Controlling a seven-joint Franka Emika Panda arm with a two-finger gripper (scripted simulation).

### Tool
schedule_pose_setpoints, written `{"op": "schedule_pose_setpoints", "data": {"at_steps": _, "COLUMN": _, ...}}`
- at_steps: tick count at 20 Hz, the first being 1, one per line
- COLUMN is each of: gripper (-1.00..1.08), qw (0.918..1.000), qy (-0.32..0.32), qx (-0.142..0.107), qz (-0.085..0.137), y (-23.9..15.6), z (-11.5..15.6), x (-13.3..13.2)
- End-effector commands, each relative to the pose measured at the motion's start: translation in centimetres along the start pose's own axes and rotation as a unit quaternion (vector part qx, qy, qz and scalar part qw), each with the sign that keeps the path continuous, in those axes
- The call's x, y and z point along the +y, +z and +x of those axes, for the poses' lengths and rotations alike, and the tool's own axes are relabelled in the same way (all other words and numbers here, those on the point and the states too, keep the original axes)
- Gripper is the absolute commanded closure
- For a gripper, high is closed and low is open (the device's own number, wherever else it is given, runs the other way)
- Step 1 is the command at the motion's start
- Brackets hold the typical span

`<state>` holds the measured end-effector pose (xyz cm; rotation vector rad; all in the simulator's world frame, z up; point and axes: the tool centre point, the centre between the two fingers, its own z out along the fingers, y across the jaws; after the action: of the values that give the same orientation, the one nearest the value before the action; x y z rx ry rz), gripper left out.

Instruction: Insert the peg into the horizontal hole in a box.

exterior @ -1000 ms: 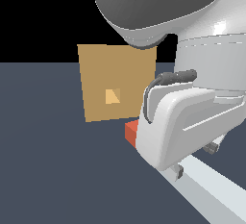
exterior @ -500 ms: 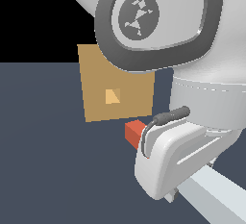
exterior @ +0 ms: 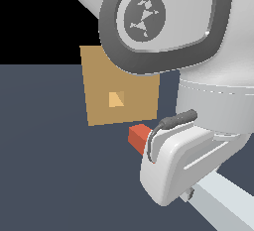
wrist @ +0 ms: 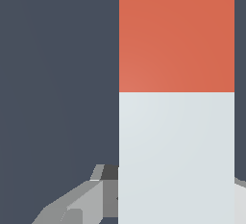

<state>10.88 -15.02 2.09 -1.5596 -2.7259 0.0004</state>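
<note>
There is one box (exterior: 120,86), tan-brown, and it has one square hole (exterior: 116,99) below and left of the centre of its face. There is one peg (exterior: 139,137); near the box only its red end shows in the exterior view. The peg has two sections: one red-orange, one pale grey-white.

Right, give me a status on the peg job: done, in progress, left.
Done: the arm is down over the peg, whose red end points toward the box. In hand: the gripper sits at the peg's pale section in the wrist view; whether it is clamped cannot be told. Left: the red tip is below and short of the hole, which is empty, so lifting, aligning and inserting remain.
</note>
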Motion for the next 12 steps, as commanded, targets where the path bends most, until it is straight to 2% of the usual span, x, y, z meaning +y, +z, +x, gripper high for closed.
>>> {"op": "schedule_pose_setpoints", "data": {"at_steps": 1, "gripper": 1.08, "qw": 1.0000, "qy": 0.000, "qx": 0.000, "qz": 0.000, "y": -0.05, "z": -0.04, "x": 0.02}}
{"op": "schedule_pose_setpoints", "data": {"at_steps": 12, "gripper": 1.08, "qw": 1.0000, "qy": 0.009, "qx": 0.000, "qz": 0.000, "y": -0.38, "z": 0.61, "x": -0.45}}
